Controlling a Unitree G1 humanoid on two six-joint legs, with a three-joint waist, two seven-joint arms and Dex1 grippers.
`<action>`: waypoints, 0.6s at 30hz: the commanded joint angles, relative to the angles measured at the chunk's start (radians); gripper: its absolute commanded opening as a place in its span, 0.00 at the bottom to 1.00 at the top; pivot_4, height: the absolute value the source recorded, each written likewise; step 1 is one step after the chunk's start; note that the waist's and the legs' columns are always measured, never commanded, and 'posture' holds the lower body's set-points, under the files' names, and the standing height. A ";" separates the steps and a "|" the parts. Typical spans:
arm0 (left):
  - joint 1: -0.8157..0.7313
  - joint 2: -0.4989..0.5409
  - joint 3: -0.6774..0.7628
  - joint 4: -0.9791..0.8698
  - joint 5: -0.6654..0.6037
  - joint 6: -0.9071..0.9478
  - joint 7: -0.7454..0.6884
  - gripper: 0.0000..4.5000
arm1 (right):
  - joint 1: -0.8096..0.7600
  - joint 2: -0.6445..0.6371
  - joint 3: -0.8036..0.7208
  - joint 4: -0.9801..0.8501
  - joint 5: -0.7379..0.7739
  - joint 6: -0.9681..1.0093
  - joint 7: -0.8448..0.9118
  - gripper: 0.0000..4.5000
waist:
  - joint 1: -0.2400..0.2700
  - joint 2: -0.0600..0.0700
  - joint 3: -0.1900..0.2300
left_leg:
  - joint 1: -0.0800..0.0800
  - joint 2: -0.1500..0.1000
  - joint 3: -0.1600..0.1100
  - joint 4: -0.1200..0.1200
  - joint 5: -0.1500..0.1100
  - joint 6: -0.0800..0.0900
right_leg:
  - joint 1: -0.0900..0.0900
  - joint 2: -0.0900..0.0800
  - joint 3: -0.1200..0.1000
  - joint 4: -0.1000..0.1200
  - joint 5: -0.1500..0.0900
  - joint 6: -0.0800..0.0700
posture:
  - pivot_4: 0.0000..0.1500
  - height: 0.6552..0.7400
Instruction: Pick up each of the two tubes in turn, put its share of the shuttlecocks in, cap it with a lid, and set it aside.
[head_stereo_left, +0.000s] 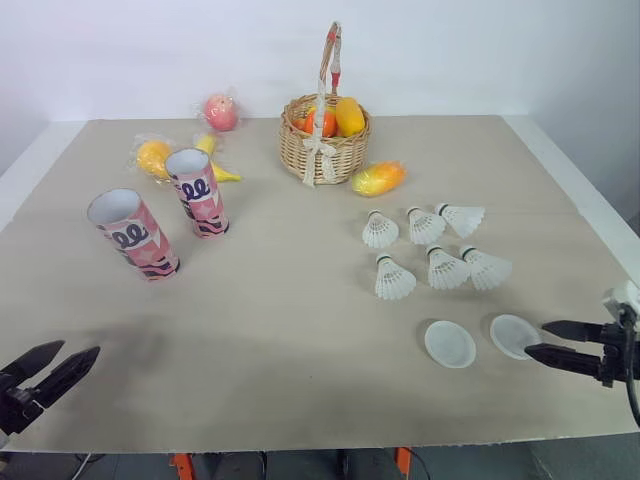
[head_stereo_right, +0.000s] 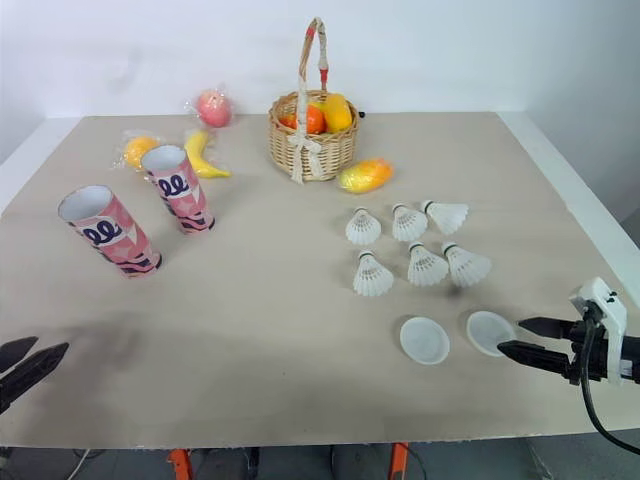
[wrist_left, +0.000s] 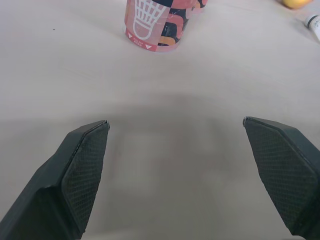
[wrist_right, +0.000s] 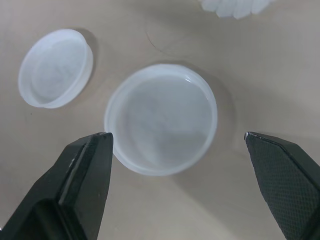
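Evidently readied for a start, the left gripper (head_stereo_left: 78, 350) hovers with fingers wide at the counter's (head_stereo_left: 300, 310) near-left corner facing the upright open tubes (head_stereo_left: 133, 234), while the right gripper (head_stereo_left: 537, 338), equally wide, faces the lids (head_stereo_left: 514, 335) near the right edge, in front of the shuttlecocks (head_stereo_left: 428, 252).

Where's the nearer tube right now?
In the left eye view the nearer tube stands on the robot's left, just left of and closer than the other tube, ahead of the left gripper.

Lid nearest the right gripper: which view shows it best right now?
The right wrist view: the lid lies large and close between the fingers of the open right gripper. Both eye views show it small and flat on the table, just ahead of that gripper, beside the other lid.
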 joint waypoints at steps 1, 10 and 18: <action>-0.011 0.017 0.010 0.012 0.004 0.006 0.006 0.99 | -0.012 0.009 -0.026 -0.054 0.030 0.006 -0.001 1.00 | 0.000 0.000 0.000 | 0.000 0.000 0.000 0.000 0.000 0.000 | 0.000 0.000 0.000 0.000 0.000 0.000 | 1.00 1.00; -0.013 -0.048 0.026 0.033 -0.054 0.027 -0.001 0.99 | -0.014 0.082 -0.014 -0.375 0.202 0.168 -0.024 1.00 | 0.001 0.000 0.000 | 0.000 0.000 0.000 0.000 0.000 0.000 | 0.000 0.000 0.000 0.000 0.001 -0.003 | 1.00 1.00; -0.034 -0.137 0.008 -0.018 0.035 -0.127 0.036 0.99 | -0.216 0.185 0.107 -0.666 0.442 0.340 -0.104 1.00 | 0.003 -0.003 0.001 | 0.000 0.001 0.000 0.000 0.000 0.000 | 0.000 0.000 -0.001 0.000 0.002 -0.001 | 1.00 1.00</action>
